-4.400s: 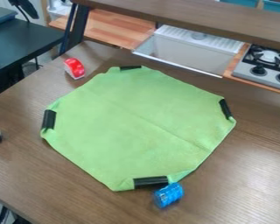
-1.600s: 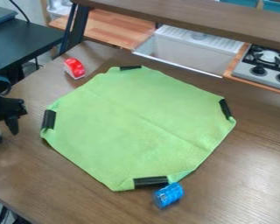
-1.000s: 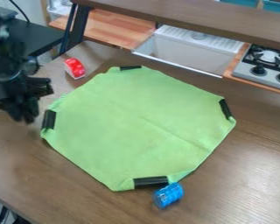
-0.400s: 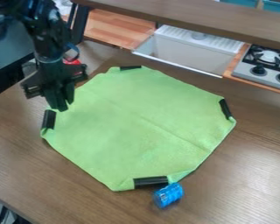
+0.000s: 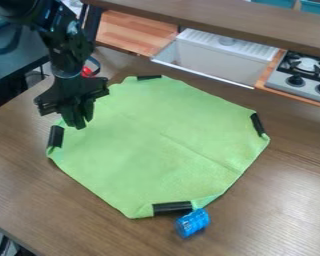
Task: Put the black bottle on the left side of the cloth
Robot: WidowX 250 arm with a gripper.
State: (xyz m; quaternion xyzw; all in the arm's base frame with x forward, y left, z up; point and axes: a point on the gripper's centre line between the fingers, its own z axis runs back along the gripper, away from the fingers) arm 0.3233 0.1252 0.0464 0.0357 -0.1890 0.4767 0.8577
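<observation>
1. Black bottle: I am not managing to tell where it is lying, or whether my gripper [image 5: 81, 123] is holding it; the gripper is partly closed.
2. My gripper is pointing down over one side of the green cloth [image 5: 159, 145], and most of the cloth is spreading away from it across the bench [image 5: 276, 205].
3. One black strip [image 5: 56, 136] is lying on the cloth's edge near my gripper; the other strips [image 5: 172, 208] are sitting farther from it along the edge.
4. Behind my gripper, partly hidden by my arm [image 5: 67, 62], a red object [image 5: 87, 72] is peeking out.
5. Well apart from my gripper, across the cloth, a blue cylinder [image 5: 192, 223] is lying on its side, beside the cloth's edge.
</observation>
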